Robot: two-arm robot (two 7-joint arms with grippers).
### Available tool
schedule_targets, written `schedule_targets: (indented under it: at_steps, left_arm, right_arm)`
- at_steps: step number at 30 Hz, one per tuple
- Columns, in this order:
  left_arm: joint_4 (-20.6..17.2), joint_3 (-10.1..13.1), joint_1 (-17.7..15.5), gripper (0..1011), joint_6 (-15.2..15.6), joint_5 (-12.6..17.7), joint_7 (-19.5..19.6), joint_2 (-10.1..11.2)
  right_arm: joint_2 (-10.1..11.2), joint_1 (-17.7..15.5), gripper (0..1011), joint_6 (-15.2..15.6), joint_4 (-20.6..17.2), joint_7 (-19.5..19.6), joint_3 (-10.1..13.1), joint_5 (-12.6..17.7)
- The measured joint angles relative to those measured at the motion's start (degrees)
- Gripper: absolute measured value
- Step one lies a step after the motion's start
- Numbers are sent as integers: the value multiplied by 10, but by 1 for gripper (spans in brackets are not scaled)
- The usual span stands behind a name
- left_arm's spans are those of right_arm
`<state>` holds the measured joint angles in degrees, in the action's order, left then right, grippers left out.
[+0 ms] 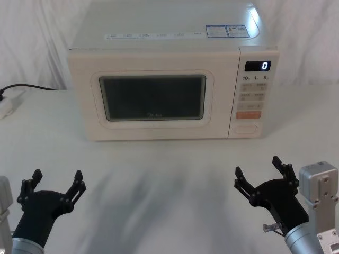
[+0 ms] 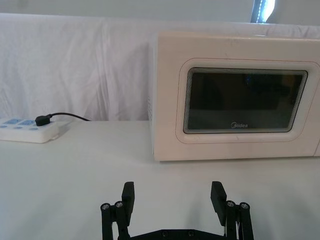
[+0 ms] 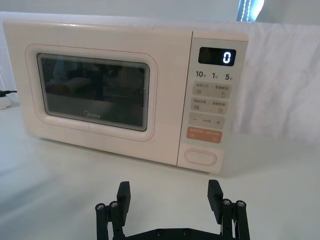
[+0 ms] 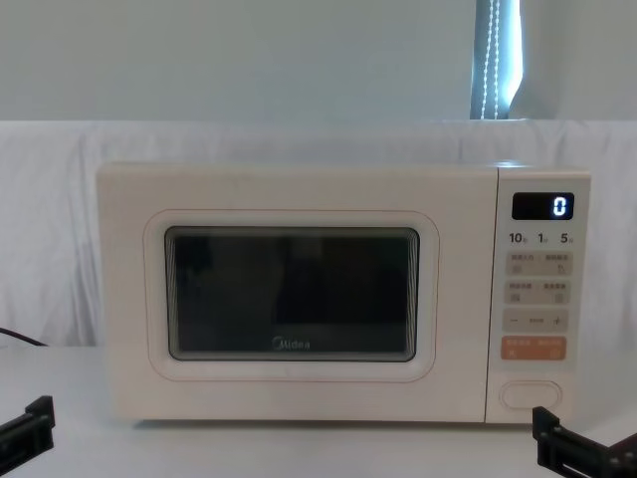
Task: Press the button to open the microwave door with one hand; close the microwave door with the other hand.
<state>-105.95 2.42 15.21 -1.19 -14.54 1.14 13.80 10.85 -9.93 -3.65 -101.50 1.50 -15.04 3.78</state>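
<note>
Grey "Midea" logo low on the window on the microwave door (image 4: pixel 292 345), right of frame a lit "0" on the display (image 4: pixel 542 206), "10", "1", "5" printed just below.

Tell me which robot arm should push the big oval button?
Probably the right. Its open black right end effector sits almost straight in front of the wide oval cream button on the microwave's right side. The open left end effector hovers far across, facing the closed cream microwave door.
</note>
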Motion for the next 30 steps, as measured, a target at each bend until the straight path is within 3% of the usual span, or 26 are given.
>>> schedule_targets:
  at_steps: [30]
  left_arm:
    - [0,0,0,1001,0,0,0,0]
  right_arm:
    - [0,0,1002,0,0,0,0,0]
